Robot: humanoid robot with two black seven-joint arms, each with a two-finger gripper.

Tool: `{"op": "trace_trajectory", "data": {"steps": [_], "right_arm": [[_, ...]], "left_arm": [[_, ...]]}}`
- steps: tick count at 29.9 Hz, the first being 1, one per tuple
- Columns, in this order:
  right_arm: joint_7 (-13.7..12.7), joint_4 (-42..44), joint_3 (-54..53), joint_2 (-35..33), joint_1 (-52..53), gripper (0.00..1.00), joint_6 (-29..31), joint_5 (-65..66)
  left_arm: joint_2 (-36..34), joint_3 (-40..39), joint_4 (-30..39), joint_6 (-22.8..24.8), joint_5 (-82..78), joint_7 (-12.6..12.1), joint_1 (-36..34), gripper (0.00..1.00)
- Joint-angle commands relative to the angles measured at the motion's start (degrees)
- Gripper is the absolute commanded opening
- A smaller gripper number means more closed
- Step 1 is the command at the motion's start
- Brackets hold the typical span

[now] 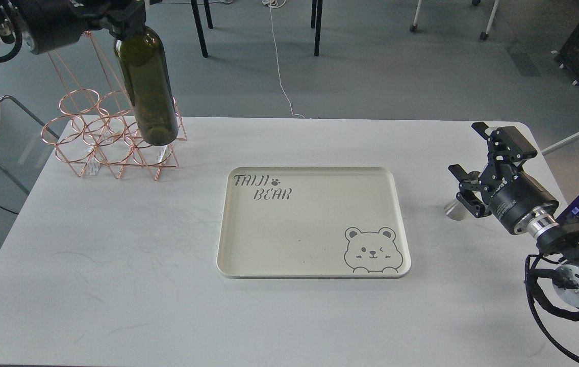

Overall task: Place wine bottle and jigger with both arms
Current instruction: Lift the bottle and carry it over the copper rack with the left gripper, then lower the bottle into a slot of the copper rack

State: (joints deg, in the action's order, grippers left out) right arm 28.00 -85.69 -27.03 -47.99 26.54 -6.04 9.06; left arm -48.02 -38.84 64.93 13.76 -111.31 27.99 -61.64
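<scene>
The wine bottle (149, 84) is a dark olive-green glass bottle. It hangs upright in the air at the upper left, its base in front of the copper rack. My left gripper (125, 14) is shut on its neck at the top edge of the view, and the neck's top is cut off. The jigger (454, 209) is a small steel cup on the table at the right, mostly hidden behind my right gripper (469, 149). That gripper is open and empty, its lower finger just above the jigger.
A cream tray (320, 229) with a bear drawing lies at the table's centre with nothing on it. A copper wire rack (90, 148) stands at the back left of the table. Chair legs and cables are on the floor beyond.
</scene>
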Motion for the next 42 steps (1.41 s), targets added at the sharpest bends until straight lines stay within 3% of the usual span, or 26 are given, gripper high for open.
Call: {"op": "trace_trajectory", "data": {"steps": [1, 6, 42], "right_arm": [[0.00, 0.00, 0.05, 0.00, 0.01, 0.99, -0.12, 0.08], [0.00, 0.00, 0.23, 0.00, 0.01, 0.99, -0.20, 0.00], [0.00, 0.00, -0.21, -0.09, -0.43, 0.99, -0.20, 0.00]], "left_arm": [[-0.05, 0.08, -1.82, -0.40, 0.04, 0.01, 0.03, 0.06], [-0.05, 0.08, -4.63, -2.51, 0.04, 0.01, 0.03, 0.06], [2.94, 1.84, -11.14, -5.76, 1.80, 0.01, 0.64, 0.07]]}}
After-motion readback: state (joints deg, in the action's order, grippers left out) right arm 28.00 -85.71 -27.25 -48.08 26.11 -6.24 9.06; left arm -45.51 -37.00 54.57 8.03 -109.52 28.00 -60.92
